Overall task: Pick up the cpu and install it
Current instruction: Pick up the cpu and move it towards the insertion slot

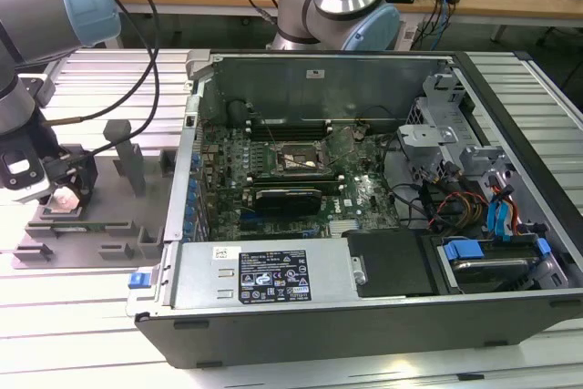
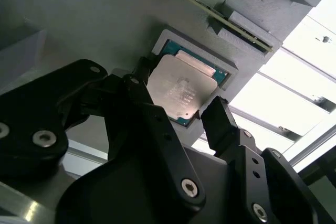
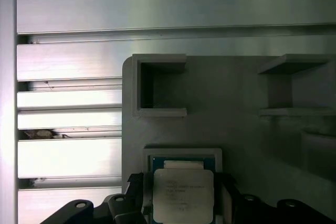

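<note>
Legible text: none.
- cpu: faint lines of print on the metal top in both wrist views, too small to read.
- Black-and-white label on the power supply housing, exterior view: print and symbols unreadable.
- Small white sticker near that label: unreadable.

cpu lower edge cut off, first wrist view; holder rt side too.

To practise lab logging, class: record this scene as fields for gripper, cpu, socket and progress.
gripper: down over the cpu, at the exterior view's left
cpu: in the pocket of the grey holder
socket: on the green board inside the open computer case, apart from the gripper
progress: cpu not yet installed
</note>
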Available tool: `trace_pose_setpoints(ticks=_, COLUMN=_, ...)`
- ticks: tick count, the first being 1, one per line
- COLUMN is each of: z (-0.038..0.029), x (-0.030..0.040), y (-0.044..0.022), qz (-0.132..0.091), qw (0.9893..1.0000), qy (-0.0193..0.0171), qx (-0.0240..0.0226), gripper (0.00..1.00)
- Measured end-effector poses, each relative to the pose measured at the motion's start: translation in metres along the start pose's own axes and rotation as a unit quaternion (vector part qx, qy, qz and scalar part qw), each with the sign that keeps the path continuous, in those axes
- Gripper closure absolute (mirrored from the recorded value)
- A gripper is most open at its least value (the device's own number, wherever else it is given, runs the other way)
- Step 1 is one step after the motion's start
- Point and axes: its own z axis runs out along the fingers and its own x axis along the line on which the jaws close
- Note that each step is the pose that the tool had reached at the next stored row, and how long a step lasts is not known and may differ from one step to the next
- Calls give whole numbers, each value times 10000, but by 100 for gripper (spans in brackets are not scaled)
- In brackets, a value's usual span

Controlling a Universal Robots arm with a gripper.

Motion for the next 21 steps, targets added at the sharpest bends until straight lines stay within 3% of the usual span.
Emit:
trace_pose_setpoints(ticks=14, z=-4, x=0, y=0, qz=0, qw=10000, qy=-1, qx=0, gripper=34)
trace_pose_setpoints(ticks=15, z=-4, x=0, y=0, qz=0, qw=10000, qy=-1, qx=0, gripper=42)
trace_pose_setpoints(ticks=17, z=-4, x=0, y=0, qz=0, qw=10000, qy=0, qx=0, gripper=45)
trace_pose_setpoints(ticks=21, z=-5, x=0, y=0, qz=0, qw=10000, qy=-1, qx=-1, gripper=45)
